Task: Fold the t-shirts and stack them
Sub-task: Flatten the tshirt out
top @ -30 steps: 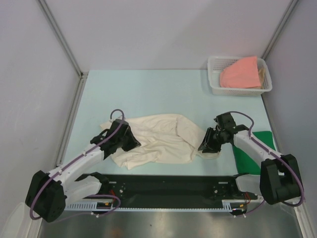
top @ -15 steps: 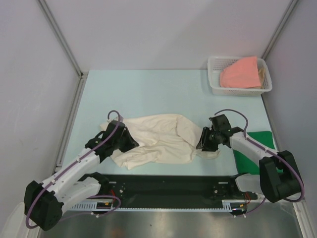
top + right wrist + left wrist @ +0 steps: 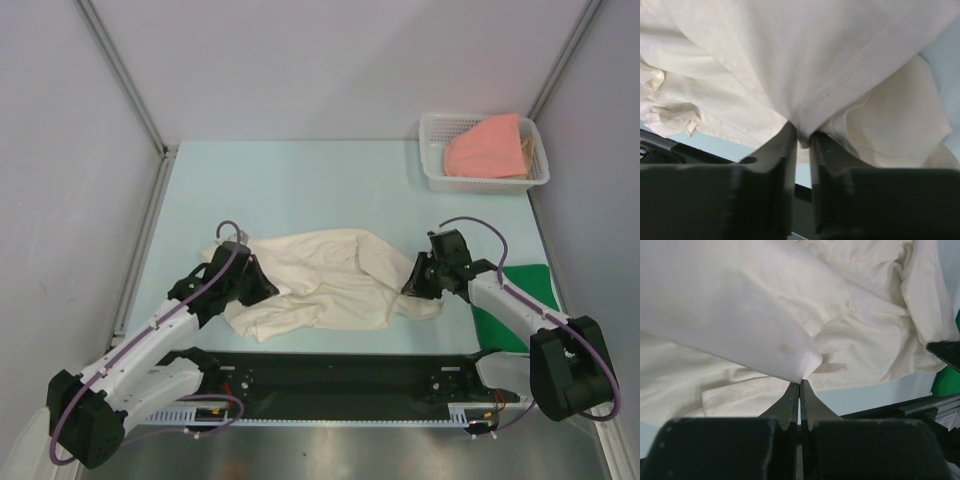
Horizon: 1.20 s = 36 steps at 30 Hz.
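Cream-white cotton t-shirt (image 3: 320, 285): lying crumpled and spread wide on the near middle of the pale blue table (image 3: 300, 190), between the two arms; not showing any neat fold yet.
Left gripper (image 3: 800, 385): fingers pressed together, pinching one corner of the cream-white cloth at its left side; seeming to hold this corner slightly above the rest of the cloth.
Right gripper (image 3: 801, 137): jaws standing nearly together, nipping a stitched hem at the right side of the same shirt, with the cloth going down into the narrow gap between the fingers.
Dark green cotton t-shirt (image 3: 520, 300): lying flat at the near right edge of the table, partly hidden under the right arm, just beside the right end of the cream-white shirt; not possible to tell whether folded.
Salmon-pink cotton t-shirt (image 3: 485, 148): resting bunched inside the white plastic lattice basket (image 3: 428, 172) at the far right corner, well apart from the other two.
Progress: judging as an early stage; holding one shirt at both ends, probably for straightening before the first fold; nothing stacked so far.
Remaining: flattening and folding the cream-white shirt, taking out and folding the salmon-pink one, perhaps the green one too, then piling all three.
Writing and brands: none readable on shirts, basket or arms.
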### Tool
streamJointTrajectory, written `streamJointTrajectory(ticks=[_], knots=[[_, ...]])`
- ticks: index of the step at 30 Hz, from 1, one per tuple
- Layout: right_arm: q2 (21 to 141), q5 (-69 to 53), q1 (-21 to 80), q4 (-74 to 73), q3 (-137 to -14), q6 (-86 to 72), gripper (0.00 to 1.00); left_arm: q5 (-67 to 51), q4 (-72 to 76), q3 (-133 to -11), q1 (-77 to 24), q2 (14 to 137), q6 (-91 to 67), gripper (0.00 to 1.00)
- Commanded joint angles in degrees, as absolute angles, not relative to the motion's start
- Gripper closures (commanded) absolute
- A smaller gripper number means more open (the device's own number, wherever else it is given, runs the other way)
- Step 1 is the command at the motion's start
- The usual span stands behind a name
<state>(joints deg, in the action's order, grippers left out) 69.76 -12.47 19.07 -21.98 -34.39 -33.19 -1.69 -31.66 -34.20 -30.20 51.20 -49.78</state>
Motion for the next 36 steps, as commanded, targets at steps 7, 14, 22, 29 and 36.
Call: streamJointTrajectory(ticks=[7,14,22,29,36], knots=[[64.6,-13.01,19.25,-31.88,-39.45,-41.12,1.0,-0.18,-32.61,-39.28,-29.88,50.18,-46.76,1.0],[68.19,-10.99,18.2,-37.18,-53.14,-37.18,1.0,6.14,-35.77,-51.46,-28.22,51.59,-41.59,1.0],[86.2,-17.31,10.55,-24.89,-78.18,-42.27,1.0,8.88,-23.83,-77.04,-16.36,68.07,-26.74,1.0],[103.79,-23.37,4.58,-30.58,-120.02,-44.11,1.0,-3.15,-20.65,-128.9,-8.96,89.6,-11.46,0.99],[104.77,-31.2,0.44,-34.95,-132.99,-47.11,1.0,-12.29,-7.32,-146.7,-0.8,89.85,-19.15,1.0]])
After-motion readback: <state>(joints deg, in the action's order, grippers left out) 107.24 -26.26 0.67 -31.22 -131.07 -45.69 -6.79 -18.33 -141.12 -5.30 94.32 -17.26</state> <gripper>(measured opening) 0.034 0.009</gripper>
